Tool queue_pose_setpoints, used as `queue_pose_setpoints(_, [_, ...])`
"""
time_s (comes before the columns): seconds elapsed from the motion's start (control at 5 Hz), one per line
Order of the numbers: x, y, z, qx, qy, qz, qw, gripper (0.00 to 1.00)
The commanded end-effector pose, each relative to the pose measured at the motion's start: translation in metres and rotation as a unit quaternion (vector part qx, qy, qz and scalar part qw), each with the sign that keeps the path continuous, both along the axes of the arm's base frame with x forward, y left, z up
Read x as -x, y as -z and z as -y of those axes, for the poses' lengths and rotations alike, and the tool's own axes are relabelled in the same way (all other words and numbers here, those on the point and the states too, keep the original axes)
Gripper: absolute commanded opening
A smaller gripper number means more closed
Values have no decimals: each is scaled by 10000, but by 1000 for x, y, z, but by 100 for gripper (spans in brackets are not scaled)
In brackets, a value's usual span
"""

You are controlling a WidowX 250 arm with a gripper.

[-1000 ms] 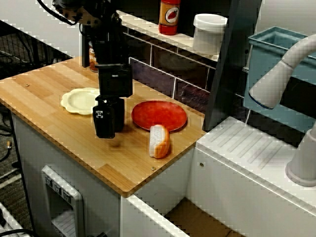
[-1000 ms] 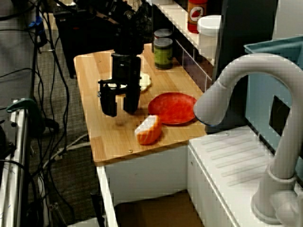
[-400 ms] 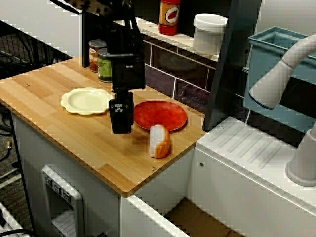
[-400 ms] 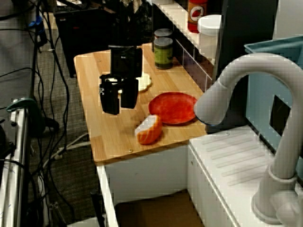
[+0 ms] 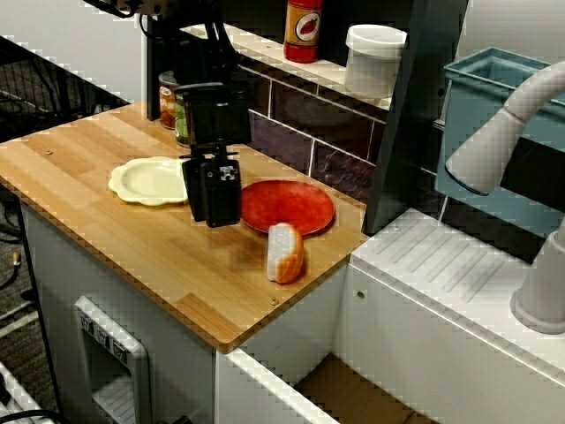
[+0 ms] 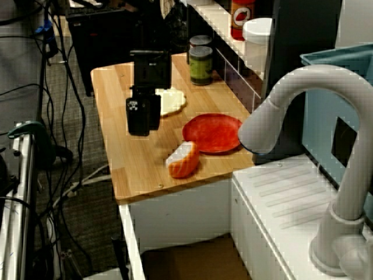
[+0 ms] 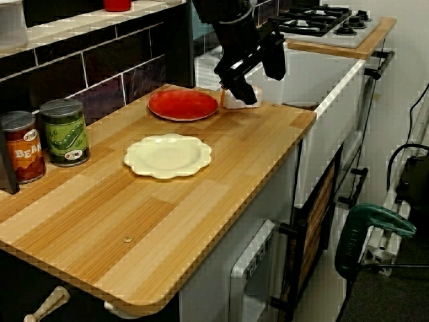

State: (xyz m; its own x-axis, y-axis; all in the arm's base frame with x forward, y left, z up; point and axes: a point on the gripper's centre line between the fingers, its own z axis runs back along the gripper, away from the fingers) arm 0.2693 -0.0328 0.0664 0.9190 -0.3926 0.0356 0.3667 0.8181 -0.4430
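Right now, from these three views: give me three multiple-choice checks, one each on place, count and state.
1. Where does the orange-and-white food piece lie?
A. On the wooden counter, at the rim of the red plate
B. On the shelf
C. In the sink

2. How many cans stand by the tiled wall?
A. One
B. Two
C. Four

3. How are the fingers?
A. Shut on the food piece
B. Apart, holding nothing
C. Shut on a can

Answers:
1 A: it rests on bare wood, just off the plate.
2 B: one red and one green, side by side.
3 B: the view from the counter's end shows an empty gap between them.
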Motion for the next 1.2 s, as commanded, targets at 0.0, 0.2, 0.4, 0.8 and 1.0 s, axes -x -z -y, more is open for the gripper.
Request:
queue_pose_setpoints(0.0, [-3, -19, 21, -373, -915, 318, 9946, 100])
queue_pose_setpoints(0.2, [-8, -20, 38, -708, -1275, 576, 9876, 100])
queue_pose_setpoints(0.4, [-15, -17, 54, -991, -1402, 687, 9827, 100])
queue_pose_setpoints(0.8, [-37, -9, 65, -1178, -1551, 739, 9781, 100])
queue_pose_setpoints(1.0, [-48, -3, 65, -1326, -1548, 802, 9757, 100])
